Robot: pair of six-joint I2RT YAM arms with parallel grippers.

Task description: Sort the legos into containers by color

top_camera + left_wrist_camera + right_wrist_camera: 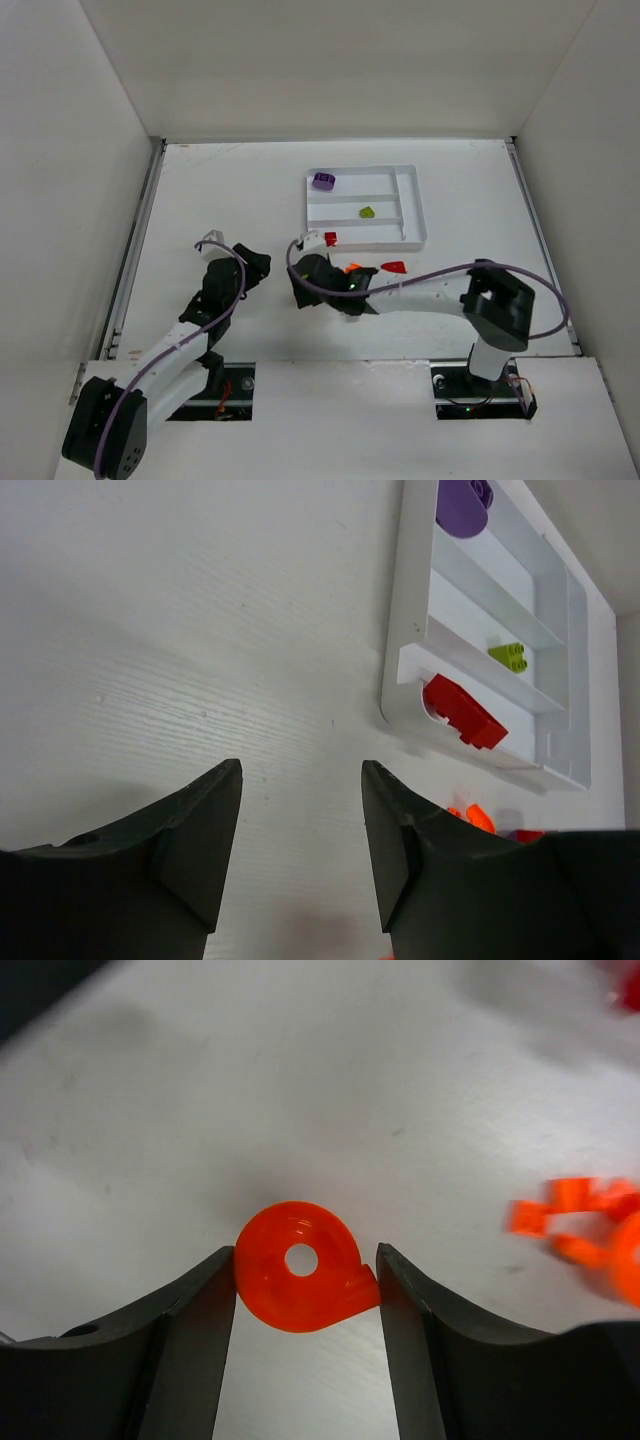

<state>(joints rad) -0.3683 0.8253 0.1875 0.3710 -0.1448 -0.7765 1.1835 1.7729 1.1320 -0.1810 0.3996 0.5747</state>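
Note:
The white tray (414, 205) holds a purple lego (323, 180) in its far slot, a lime green one (368, 212) in the middle slot and a red one (330, 238) in the near slot. My right gripper (306, 1252) is shut on a bright orange round lego (300, 1305) low over the table, a finger touching each side. In the top view that gripper (318, 282) is just in front of the tray and hides the piece. My left gripper (302, 765) is open and empty, left of the tray (400, 630).
Loose orange legos (352, 268) and a red piece (395, 267) lie just in front of the tray. The orange ones also show blurred in the right wrist view (590, 1225). White walls enclose the table on three sides.

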